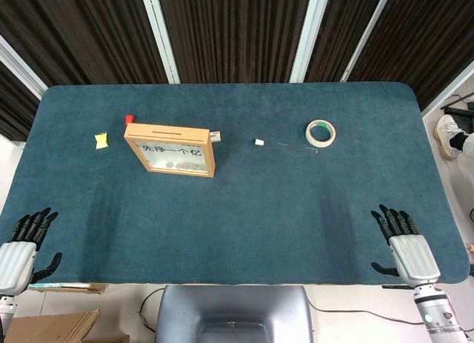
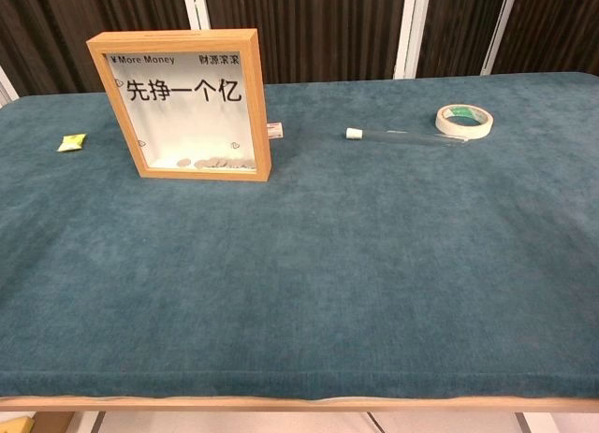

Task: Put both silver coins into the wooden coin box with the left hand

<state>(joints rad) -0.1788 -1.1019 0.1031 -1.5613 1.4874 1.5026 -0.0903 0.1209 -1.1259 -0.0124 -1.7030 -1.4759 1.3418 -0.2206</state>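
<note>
While the wooden coin box point(image 2: 185, 104) stands upright on the left half of the desk point(image 1: 259, 210), its light wood frame encloses a clear front pane printed with black characters, and a thin layer of silver coins point(image 2: 208, 161) lies along the inside bottom edge behind that pane. In the head view a narrow dark slot runs along the top of the frame. The desk is covered in a dark teal, felt-like cloth with rounded corners. The left hand point(image 1: 21, 248) sits at the near left corner, over the cloth at the desk edge — fingers spread apart, holding nothing. The right hand point(image 1: 404, 243) rests at the near right corner, over the cloth edge, fingers likewise spread and empty; its back plate is pale grey and its fingers black. Both hands are well apart from the box. A small crumpled yellow piece point(image 1: 101, 140) lies left of the box, and a small red object point(image 1: 129, 118) sits just behind its left rear corner. To the right of the box lie a thin clear tube with a white cap point(image 2: 398, 137) and, beyond it, a flat ring-shaped roll of tape point(image 2: 463, 121) — pale outside, greenish inside.
</note>
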